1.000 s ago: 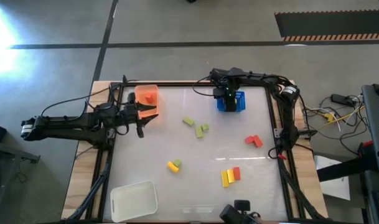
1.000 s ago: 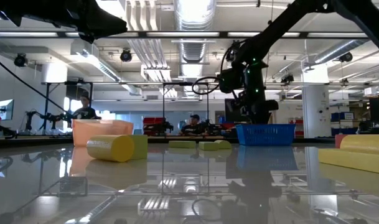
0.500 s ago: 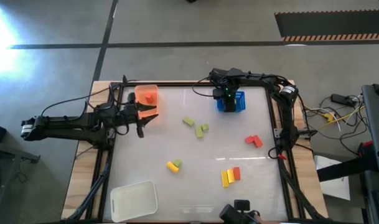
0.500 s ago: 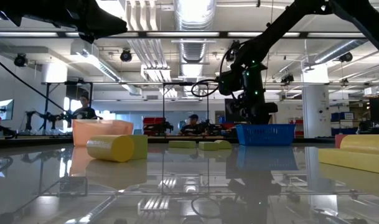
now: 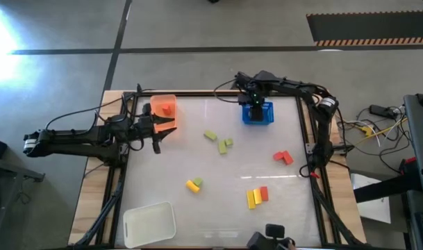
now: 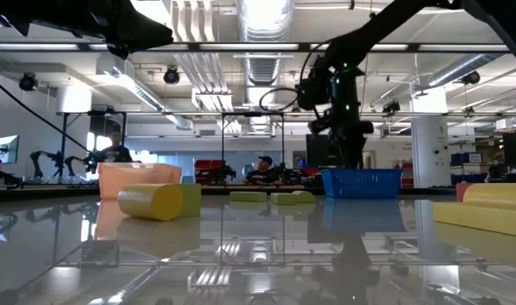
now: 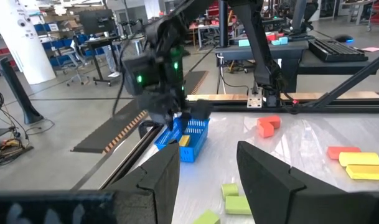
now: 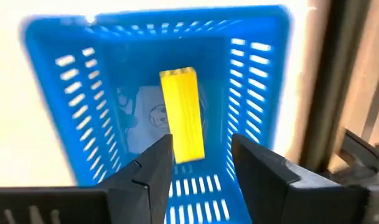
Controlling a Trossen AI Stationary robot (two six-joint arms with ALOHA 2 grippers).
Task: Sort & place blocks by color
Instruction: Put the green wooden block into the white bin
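A yellow block (image 8: 183, 115) lies loose on the floor of the blue tray (image 5: 257, 115) at the desk's far edge, seemingly dropped there to start the yellow pile; the right hand (image 5: 253, 96) hangs just above it, fingers apart and empty. The left hand (image 5: 171, 126), fingers apart, holds nothing beside the orange tray (image 5: 155, 104) with its red block (image 5: 167, 107) near the far left corner; other blocks (image 5: 257, 196) lie unsorted mid-desk

The right gripper (image 8: 200, 163) now hangs higher above the blue slatted plastic tray (image 5: 257, 113) at the table's far edge than a second ago, shifted slightly toward that edge. Its fingers stand parted, and a yellow rectangular bar block (image 8: 182, 115) lies free on the tray floor.
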